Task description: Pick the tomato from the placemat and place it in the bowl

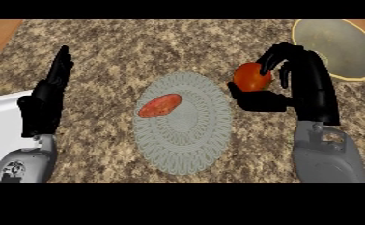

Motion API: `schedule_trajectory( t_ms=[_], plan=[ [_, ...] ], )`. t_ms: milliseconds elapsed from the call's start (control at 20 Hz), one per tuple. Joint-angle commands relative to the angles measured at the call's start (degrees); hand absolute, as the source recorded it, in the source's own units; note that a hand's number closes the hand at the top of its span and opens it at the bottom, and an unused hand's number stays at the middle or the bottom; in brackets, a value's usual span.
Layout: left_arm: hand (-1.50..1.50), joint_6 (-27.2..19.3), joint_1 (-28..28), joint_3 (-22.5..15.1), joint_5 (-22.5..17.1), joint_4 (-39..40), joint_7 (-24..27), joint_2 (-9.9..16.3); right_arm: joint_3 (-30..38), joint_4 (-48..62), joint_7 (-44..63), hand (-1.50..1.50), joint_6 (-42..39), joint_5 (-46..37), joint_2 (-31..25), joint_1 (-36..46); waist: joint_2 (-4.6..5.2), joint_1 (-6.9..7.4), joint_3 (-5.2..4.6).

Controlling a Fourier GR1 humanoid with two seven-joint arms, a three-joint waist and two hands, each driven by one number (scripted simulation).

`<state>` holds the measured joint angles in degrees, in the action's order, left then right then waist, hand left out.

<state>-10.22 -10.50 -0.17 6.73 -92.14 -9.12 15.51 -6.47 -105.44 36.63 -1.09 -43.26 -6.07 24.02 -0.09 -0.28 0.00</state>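
Note:
My right hand (308, 81) is curled round a red-orange tomato (250, 77), thumb under it and fingers over its top. It holds the tomato just off the right edge of the round grey woven placemat (187, 137). The bowl (333, 45), pale with a yellow rim, stands at the far right, behind the right hand and partly cut off by the view's edge. A second, flatter reddish piece (160, 105) lies on the placemat's left half. My left hand (47, 96) rests open at the left, fingers up.
A white object (10, 122) shows at the left edge beside the left forearm. The speckled stone counter (164, 45) stretches behind the placemat. A strip of wood shows at the top left corner.

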Motion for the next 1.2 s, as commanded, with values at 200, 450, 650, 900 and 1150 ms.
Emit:
schedule_trajectory(
  t_ms=[200,450,650,900,1150],
  plan=[
    [0.0,2.1,-1.5,1.1,-1.0,-2.7,-3.4,0.4,16.7,15.9,-13.9,1.5,6.8,7.0,-7.0,5.6,0.27,0.82,0.06],
    [0.0,3.3,-1.8,2.1,-1.2,-1.4,-1.7,1.2,24.3,29.8,-25.0,1.5,8.8,9.3,-14.8,9.2,0.53,1.36,0.07],
    [0.0,1.1,-1.6,-0.4,1.5,-0.8,0.2,-1.9,25.3,42.3,-33.4,1.5,14.9,6.2,-17.3,11.6,0.65,1.69,0.08],
    [0.0,1.4,-1.8,-1.4,1.8,-1.6,-2.3,-2.6,26.3,56.7,-38.6,1.5,20.1,0.5,-23.7,15.2,0.82,2.37,0.11],
    [0.0,1.9,-3.1,-0.7,1.4,0.8,0.9,-2.5,28.9,72.6,-44.7,1.5,28.1,-1.3,-26.6,20.8,1.6,3.75,0.2]
  ],
)
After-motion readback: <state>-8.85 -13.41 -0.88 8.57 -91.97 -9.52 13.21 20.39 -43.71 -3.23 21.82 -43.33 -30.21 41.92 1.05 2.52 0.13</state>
